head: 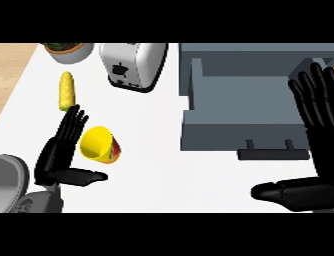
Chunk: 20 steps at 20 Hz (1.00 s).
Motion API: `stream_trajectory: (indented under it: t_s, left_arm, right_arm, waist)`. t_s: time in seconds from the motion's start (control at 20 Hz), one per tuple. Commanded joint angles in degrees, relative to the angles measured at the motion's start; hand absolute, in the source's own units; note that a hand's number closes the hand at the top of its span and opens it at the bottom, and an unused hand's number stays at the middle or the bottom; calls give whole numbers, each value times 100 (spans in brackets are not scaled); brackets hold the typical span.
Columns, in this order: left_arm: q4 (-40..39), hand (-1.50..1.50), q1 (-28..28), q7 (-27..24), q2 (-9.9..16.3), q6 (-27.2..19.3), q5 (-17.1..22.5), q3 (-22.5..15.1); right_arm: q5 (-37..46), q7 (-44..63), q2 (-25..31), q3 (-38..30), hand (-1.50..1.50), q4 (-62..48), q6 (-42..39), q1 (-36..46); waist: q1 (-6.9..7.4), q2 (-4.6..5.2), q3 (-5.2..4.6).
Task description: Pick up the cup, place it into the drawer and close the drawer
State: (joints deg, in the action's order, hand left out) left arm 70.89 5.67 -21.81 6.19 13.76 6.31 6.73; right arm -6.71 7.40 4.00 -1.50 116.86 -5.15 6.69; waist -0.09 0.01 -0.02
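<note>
Left hand (61,155) open, cup (100,145) mouth up

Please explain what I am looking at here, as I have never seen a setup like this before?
This is one picture, taken from the robot's head looking steeply down at a white counter. The two black shapes are its hands, coming in from the lower edge. The left robot hand is open, its fingers straight, right beside a yellow cup standing upright with its mouth facing up; it holds nothing yet. The right robot hand is also open, in front of a grey open drawer with a dark handle. Further back lie an ear of corn, a silver toaster and a potted plant. The drawer looks empty, so the cup is yet to be put in.
</note>
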Motion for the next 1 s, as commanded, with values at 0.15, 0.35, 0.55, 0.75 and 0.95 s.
stream_trajectory:
  t_s: [0.15, 0.35, 0.55, 0.75, 0.95]
  left_arm:
    - [-1388, -150, 551, -693, 100, 113, -72, 214]
    - [-1473, -150, 390, -1060, -64, -94, -235, 104]
    - [-2474, -150, 865, -1558, 250, 107, -217, 375]
    - [-3315, -150, 1384, -1739, 510, 213, -170, 601]
    - [-3126, -150, 1233, -1791, 117, -160, -378, 312]
  right_arm:
    - [-323, -24, 219, -319, -150, -37, -287, -35]
    - [-23, 319, 58, -39, -150, 248, 35, 113]
    - [-7, 152, 8, -48, -150, -67, 14, 165]
    - [39, 355, 22, 136, -150, 317, -57, -43]
    - [375, 337, -282, 565, -150, 542, 158, -206]
  waist:
    - [-9, 2, 0]
    - [-2, -1, 0]
    - [-9, 4, -1]
    - [-29, 7, -2]
    - [-21, 1, -1]
